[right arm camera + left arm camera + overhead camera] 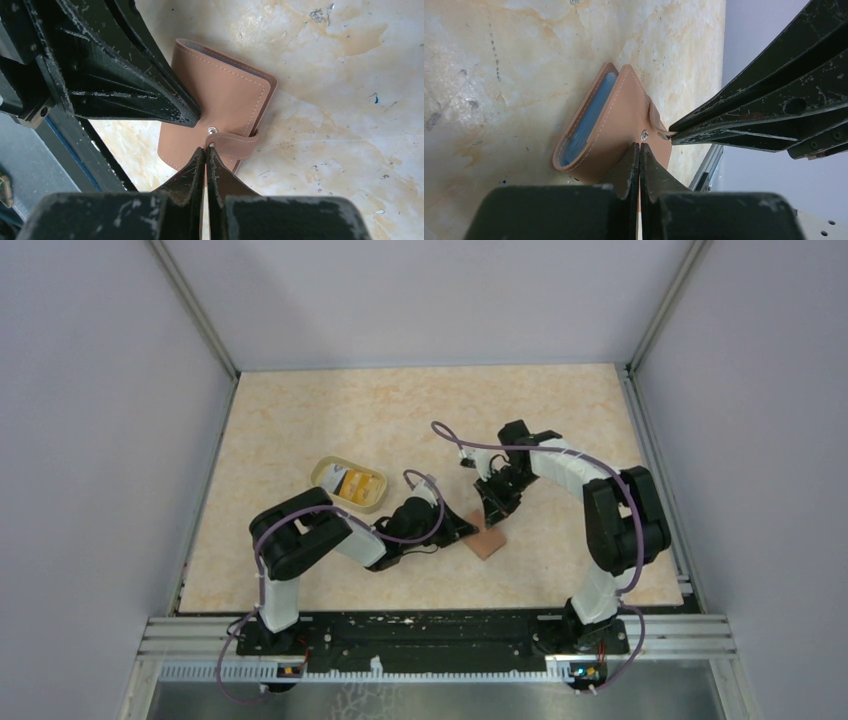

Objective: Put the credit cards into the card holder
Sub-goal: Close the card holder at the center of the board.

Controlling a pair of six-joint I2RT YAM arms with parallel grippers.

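The card holder (487, 540) lies folded mid-bench, nearer the near edge. From the left edge, the left gripper (640, 146), fingers pressed together, bears on its cover beside the snap (212, 130). From the far edge, the right gripper (206, 149), also pressed together, meets the strap (235, 145) at its loose end.

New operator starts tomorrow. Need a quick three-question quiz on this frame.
1. True or false: the cards are already in the wallet.
2. The wallet's lining is: A red, B blue, C green.
3. Which arm's fingers meet the end of the strap?
Key: 1 false, they lie in the cup. 2 B. 3 the right fingers.
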